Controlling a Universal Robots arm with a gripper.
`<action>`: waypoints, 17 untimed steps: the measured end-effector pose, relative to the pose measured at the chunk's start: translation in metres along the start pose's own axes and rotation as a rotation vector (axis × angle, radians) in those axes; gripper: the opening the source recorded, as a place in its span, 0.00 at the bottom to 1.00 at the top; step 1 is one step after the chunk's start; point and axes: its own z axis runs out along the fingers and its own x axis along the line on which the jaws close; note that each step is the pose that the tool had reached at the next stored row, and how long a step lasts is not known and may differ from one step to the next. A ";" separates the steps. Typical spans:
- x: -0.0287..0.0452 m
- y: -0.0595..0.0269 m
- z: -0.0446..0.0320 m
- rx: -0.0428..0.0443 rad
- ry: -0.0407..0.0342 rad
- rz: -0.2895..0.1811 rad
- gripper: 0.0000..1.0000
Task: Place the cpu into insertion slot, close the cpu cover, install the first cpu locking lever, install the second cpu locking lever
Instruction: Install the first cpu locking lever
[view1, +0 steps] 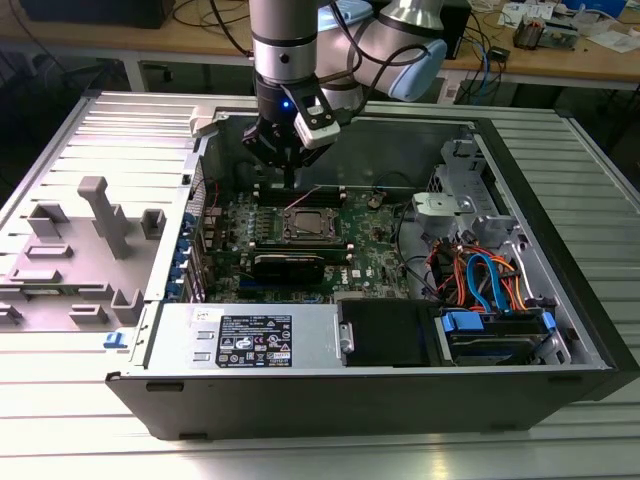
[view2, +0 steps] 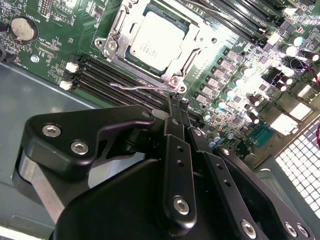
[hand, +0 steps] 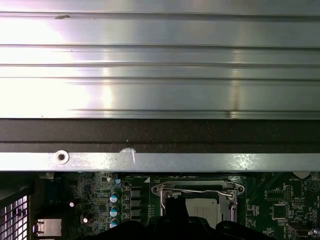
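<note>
The cpu (view2: 157, 40) lies flat in the insertion slot (view2: 117, 30) on the green board. The cpu cover (view2: 192, 42) is folded down around the cpu as a silver frame. A thin wire locking lever (view2: 137, 86) runs along the socket edge nearest my gripper (view2: 176, 104). The black fingers (view2: 172, 125) are shut together, with their tips still short of the lever's free end. In the first wrist view the cpu (hand: 204, 209), the lever (hand: 197, 190) and a fingertip (hand: 170, 204) appear together. In the exterior view my gripper (view1: 290, 183) hangs just behind the socket (view1: 308, 226).
Long black memory slots (view2: 112, 82) run beside the socket, under the fingers. The open case has a metal wall (hand: 160, 160) close behind the gripper. A drive bay and orange and blue cables (view1: 480, 280) sit at the exterior view's right, a grey fixture tray (view1: 90, 240) at its left.
</note>
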 end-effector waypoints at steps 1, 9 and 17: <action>0.0000 0.0000 0.0000 0.0000 0.0000 0.000 0.11; -0.0022 0.0025 0.0060 -0.0002 -0.0002 0.000 0.11; -0.0091 0.0072 0.0195 0.0003 -0.0001 0.000 0.11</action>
